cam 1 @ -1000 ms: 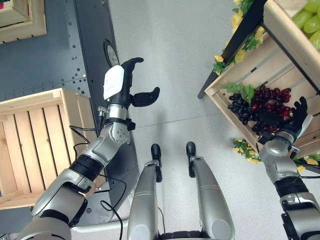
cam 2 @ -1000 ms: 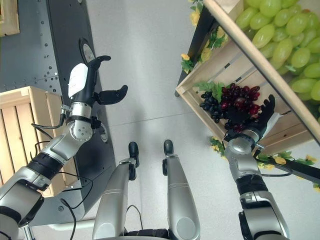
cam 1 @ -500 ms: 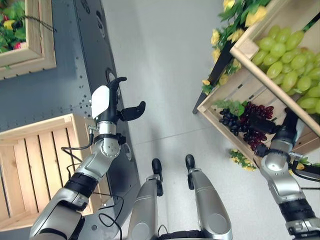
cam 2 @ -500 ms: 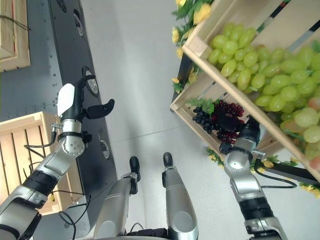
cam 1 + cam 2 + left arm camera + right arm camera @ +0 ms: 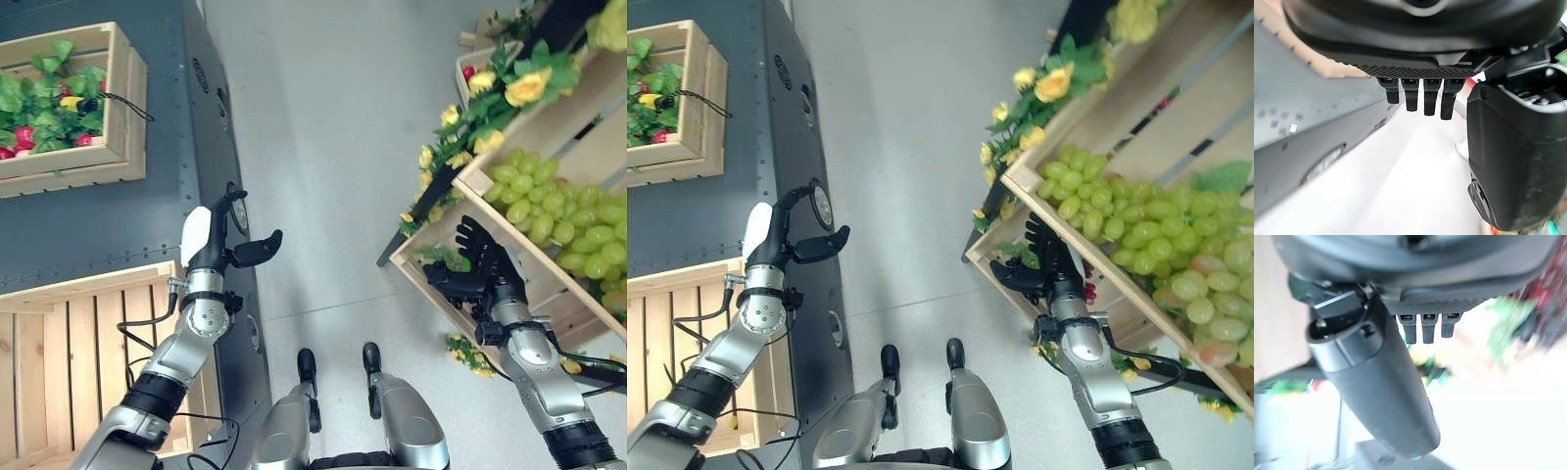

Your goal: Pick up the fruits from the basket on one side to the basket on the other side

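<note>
My right hand [image 5: 485, 266] is open with fingers spread and holds nothing. It hovers in front of the lower wooden crate [image 5: 429, 292] on the right, covering most of that crate's contents; a bit of dark red grape [image 5: 1087, 291] shows beside the wrist. The crate above it [image 5: 549, 259] is full of green grapes [image 5: 549, 196]. My left hand [image 5: 220, 240] is raised over the dark platform, open and empty, thumb apart from the curved fingers. Below it at the lower left stands an empty slatted wooden crate [image 5: 69, 333].
Another wooden crate [image 5: 122, 98] with green leaves and small red fruit sits at the upper left on the dark grey platform [image 5: 118, 211]. Yellow flowers [image 5: 500, 93] and leaves hang along the right-hand shelf. Pale floor lies between the two sides.
The camera has tilted, shifting the whole picture. My right hand has drawn back out of the dark grapes and now stands spread and empty before the crate. The left hand keeps its pose.
</note>
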Robot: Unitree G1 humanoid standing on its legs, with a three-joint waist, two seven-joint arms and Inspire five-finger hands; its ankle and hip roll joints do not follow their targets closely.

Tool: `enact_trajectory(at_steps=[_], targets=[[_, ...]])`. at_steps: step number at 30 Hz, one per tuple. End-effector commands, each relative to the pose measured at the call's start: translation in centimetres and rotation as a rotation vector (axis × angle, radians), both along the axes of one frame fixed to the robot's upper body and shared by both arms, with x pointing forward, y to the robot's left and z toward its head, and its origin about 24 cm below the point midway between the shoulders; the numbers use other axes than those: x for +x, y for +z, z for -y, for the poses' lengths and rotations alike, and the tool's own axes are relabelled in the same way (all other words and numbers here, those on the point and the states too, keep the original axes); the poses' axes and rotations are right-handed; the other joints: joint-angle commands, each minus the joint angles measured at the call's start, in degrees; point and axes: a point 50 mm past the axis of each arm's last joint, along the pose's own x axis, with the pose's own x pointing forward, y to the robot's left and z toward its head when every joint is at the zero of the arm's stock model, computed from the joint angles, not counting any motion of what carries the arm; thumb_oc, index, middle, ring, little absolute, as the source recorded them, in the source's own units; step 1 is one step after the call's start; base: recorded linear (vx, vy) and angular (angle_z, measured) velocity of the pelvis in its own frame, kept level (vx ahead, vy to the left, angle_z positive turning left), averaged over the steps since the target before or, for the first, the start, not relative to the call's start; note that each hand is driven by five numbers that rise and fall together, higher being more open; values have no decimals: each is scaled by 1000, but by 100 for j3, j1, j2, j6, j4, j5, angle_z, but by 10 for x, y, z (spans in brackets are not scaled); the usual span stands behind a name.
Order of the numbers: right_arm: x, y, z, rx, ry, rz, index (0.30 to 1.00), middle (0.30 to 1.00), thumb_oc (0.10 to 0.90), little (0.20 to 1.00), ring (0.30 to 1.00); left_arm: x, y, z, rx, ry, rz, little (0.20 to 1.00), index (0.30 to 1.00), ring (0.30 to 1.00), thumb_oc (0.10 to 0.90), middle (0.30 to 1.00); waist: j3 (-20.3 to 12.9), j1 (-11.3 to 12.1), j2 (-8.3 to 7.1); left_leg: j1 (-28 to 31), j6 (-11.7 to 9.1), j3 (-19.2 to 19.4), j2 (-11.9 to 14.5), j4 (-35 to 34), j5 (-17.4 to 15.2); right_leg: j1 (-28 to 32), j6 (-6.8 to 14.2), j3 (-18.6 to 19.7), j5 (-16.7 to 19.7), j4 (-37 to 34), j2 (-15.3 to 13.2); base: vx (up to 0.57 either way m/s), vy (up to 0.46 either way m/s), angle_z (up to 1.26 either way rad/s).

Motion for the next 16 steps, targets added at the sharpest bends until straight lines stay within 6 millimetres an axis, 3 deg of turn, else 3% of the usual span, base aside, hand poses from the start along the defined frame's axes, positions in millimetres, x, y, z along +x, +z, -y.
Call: enact_trajectory(at_steps=[1, 7, 16], targets=[[-5, -3, -17, 114, 130, 53, 900, 900, 800, 900, 900, -10, 0, 14, -150, -143, 34, 900, 900, 900, 800, 900, -1356, 163, -2, -142, 45, -86, -422, -48, -353, -52, 75, -291, 112, -125, 95, 38, 27, 15], [-17, -40, -45, 210, 240, -81, 900, 900, 800, 900, 900, -30, -43, 38, -330, -331, -212, 900, 900, 900, 800, 900, -1814, 344, 73, 77, 1, -206, -350, -382, -200, 235, 100, -420, 245, -503, 10, 21, 23, 11], [-42, -105, -59, 191, 318, -393, 900, 900, 800, 900, 900, -49, -82, 45, -487, -423, -397, 900, 900, 900, 800, 900, -2086, 440, 140, 203, 1, -138, -313, -295, -318, 443, 115, -539, 200, -612, -109, 5, 3, 8]])
